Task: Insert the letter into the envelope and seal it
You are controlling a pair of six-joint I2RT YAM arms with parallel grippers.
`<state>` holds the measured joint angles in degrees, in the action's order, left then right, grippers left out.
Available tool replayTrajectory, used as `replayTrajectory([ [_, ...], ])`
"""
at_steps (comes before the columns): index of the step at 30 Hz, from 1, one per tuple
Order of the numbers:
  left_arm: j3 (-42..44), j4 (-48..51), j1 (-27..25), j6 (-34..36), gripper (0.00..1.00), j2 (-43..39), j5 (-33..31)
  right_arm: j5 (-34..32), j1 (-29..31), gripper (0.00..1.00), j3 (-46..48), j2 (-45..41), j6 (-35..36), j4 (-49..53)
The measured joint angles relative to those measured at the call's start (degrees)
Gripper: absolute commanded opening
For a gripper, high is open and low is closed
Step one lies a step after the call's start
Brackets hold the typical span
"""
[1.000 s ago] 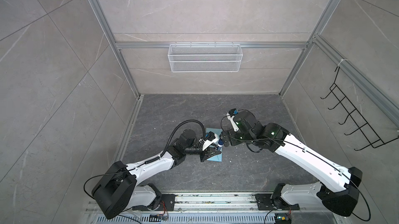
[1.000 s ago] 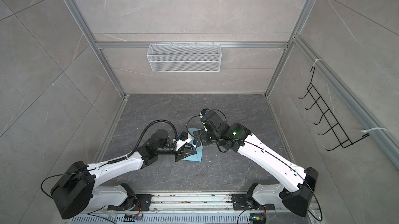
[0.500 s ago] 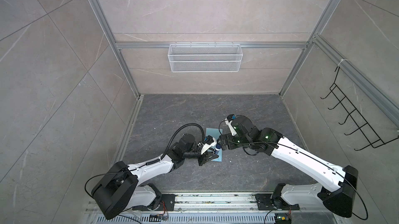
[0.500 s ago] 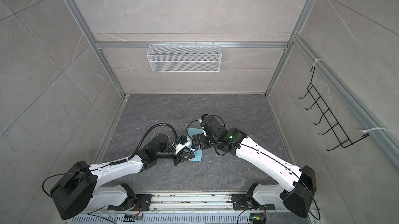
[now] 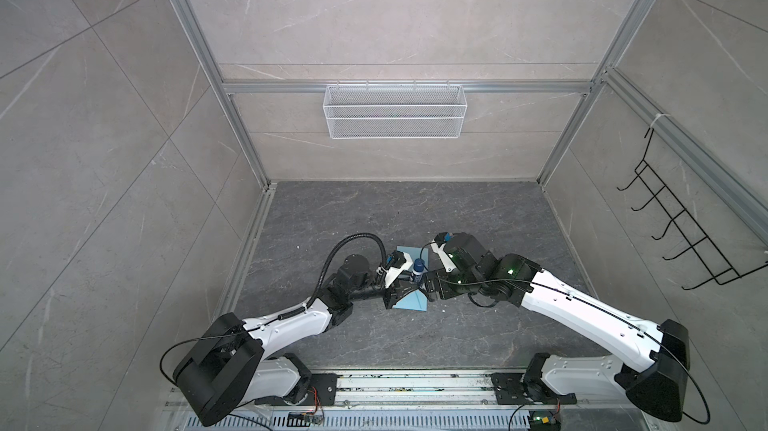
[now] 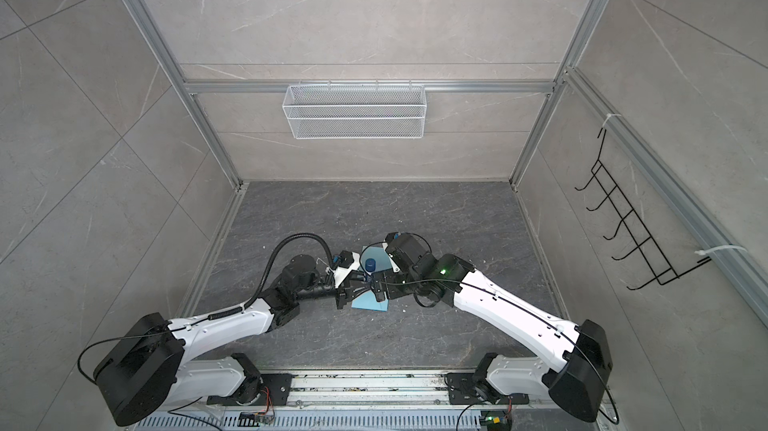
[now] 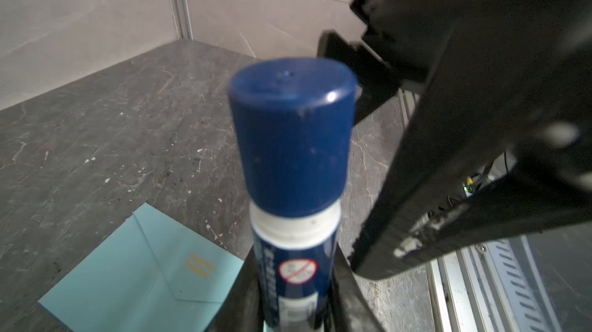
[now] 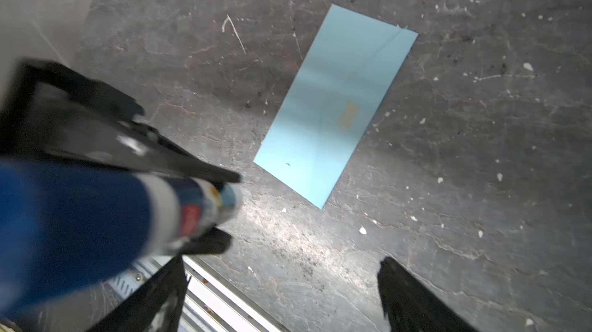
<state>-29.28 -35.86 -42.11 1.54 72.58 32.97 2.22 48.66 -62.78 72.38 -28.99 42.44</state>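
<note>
Capped glue stick held over the envelope; sealing not yet done.

The plain light blue paper envelope (image 8: pixel 336 103) lies flat on the dark grey stone-look tabletop (image 8: pixel 480 186) with its flap folded down. The white blue-bordered letter is seen in no view and is judged to be inside. A blue-capped white-and-blue glue stick (image 7: pixel 293 154) is clamped in the left gripper (image 7: pixel 293 301). The right gripper (image 8: pixel 282 282) is spread wide near the cap and holds nothing. Uncapping, gluing and pressing the flap are judged to be left.

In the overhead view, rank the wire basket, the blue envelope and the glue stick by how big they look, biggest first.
Largest: wire basket, though it hangs higher, likely nearer the camera.
Then: envelope, partly hidden.
Smallest: glue stick, seen almost end-on.
</note>
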Motion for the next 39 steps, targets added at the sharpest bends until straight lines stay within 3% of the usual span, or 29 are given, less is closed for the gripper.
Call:
replayTrajectory([
  [8,-0.15,-3.69,0.24,-0.31,0.0,-0.61,0.13,1.9,-0.04,0.94,0.83,-1.11,0.31,1.05],
  [18,-0.2,-3.43,0.24,-0.28,0.0,-0.61,0.46,-0.63,-0.04,0.99,-6.6,-12.0,3.06,1.05],
  [26,-0.85,-3.15,0.24,-0.26,0.0,-0.63,0.63,-6.56,-0.04,0.99,-21.03,-1.57,5.31,3.65],
  [31,-0.85,-3.02,0.24,-0.26,0.0,-0.66,0.63,-8.09,-0.04,0.99,-21.77,3.1,6.43,6.78],
  [39,-0.85,-2.67,0.24,-0.24,0.0,-0.76,0.63,-8.92,-0.04,0.99,-21.81,3.5,6.78,7.76],
])
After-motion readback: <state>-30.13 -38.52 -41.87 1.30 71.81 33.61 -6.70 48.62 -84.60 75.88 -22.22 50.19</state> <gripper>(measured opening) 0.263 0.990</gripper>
